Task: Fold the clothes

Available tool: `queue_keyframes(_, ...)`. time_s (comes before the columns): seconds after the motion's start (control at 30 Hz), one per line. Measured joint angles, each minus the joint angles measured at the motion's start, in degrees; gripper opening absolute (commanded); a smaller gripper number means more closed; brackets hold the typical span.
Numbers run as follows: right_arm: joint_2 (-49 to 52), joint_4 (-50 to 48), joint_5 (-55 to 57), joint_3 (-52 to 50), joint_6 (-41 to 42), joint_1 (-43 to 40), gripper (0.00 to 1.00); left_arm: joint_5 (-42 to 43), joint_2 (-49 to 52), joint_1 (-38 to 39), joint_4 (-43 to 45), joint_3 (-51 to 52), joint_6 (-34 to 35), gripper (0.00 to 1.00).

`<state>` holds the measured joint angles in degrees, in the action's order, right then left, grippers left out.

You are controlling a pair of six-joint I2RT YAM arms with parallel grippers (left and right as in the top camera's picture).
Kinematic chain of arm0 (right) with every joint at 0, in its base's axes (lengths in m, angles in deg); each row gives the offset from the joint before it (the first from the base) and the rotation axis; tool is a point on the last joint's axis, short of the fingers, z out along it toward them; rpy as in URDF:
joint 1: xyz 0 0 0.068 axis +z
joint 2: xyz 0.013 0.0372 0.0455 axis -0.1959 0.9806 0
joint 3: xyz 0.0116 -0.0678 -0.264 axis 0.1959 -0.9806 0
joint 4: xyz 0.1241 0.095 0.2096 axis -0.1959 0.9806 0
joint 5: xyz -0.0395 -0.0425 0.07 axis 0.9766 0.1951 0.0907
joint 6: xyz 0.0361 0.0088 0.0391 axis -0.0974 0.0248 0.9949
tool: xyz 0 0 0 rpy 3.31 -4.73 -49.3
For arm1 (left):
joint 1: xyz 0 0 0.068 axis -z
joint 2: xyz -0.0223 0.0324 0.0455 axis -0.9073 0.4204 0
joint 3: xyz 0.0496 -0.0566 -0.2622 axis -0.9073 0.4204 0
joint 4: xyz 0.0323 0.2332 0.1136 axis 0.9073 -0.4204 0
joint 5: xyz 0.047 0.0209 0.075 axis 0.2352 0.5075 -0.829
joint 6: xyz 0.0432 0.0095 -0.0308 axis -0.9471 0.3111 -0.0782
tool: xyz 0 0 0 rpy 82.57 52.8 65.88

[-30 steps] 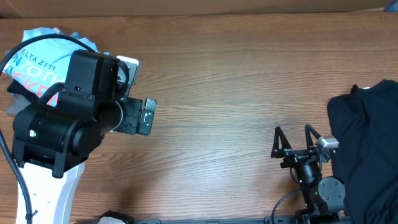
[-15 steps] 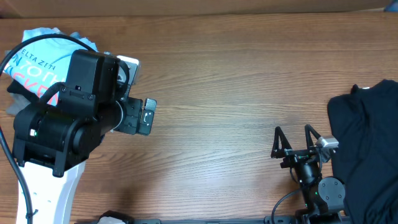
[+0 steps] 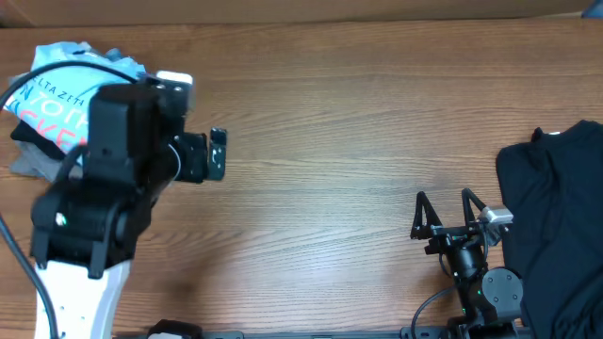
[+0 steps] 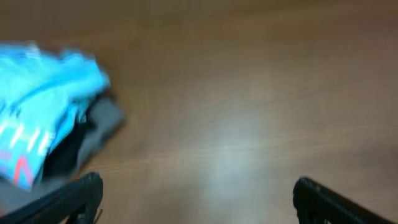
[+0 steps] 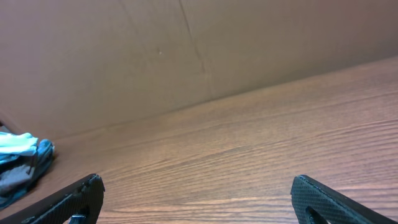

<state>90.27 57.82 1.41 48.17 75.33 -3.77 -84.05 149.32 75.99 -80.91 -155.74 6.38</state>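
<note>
Left gripper (image 4: 198, 194): jaws spread wide, holding nothing, over the brown wooden counter (image 3: 358, 113), just beside the crumpled light blue T-shirt with blue and pink lettering (image 3: 57, 85). This shirt lies on grey cloth (image 4: 104, 119) at the far left corner. Right gripper (image 3: 445, 215): jaws wide, empty, near the black cloth garment (image 3: 556, 226) at the right edge

You're at a robot lab bench: a bare wood-grain table (image 3: 358, 113) carries two black robot arms, the left arm (image 3: 104, 188) with a white link (image 3: 80, 301) and the right arm (image 3: 468, 264) at the near edge. A plain brown board (image 5: 155, 50) walls off the far side, and heaps of clothes (image 3: 57, 80) lie at both ends
</note>
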Motion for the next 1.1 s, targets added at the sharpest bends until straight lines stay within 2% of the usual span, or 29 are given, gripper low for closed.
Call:
queue_keyframes(0.13,0.0,0.0,0.0,0.0,0.0,0.0,1.00,2.0,-9.3,-2.4,13.6,14.8,0.1,1.00)
queue_keyframes(0.47,0.0,0.1,0.0,0.0,0.0,0.0,1.00,3.6,-34.5,-5.4,26.0,40.7,0.1,1.00)
queue_keyframes(0.73,0.0,0.1,0.0,0.0,0.0,0.0,1.00,4.0,-49.3,-6.8,35.6,56.8,0.1,1.00)
queue_keyframes(1.1,0.0,0.1,0.0,0.0,0.0,0.0,1.00,4.1,-62.8,-6.8,47.9,71.8,0.2,1.00)
